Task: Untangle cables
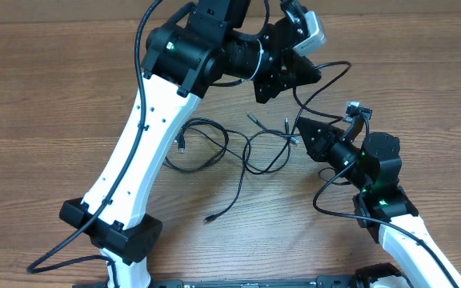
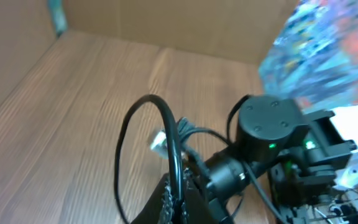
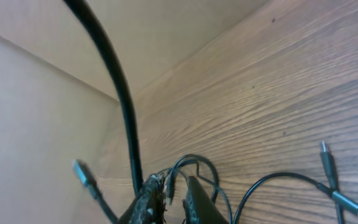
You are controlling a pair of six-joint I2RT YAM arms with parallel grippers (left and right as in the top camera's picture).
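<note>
Step in hand, by my reading: lifting one strand out of the knot. Left gripper [image 2: 179, 202] is nearly closed, pinching a raised loop. Right gripper [image 3: 173, 202] is equally narrow, with a strand between its fingers. The cables [image 1: 244, 150] lie tangled mid-desk [image 1: 54, 96], at 9 o'clock from the right gripper. Next: draw the grippers apart slowly.

Even, soft light overhead; both wrist views are blurred, shadows faint.

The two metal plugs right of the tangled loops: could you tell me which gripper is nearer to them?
Right. The right gripper is beside the metal plugs; the left gripper is beyond them, toward the far edge of the table.
</note>
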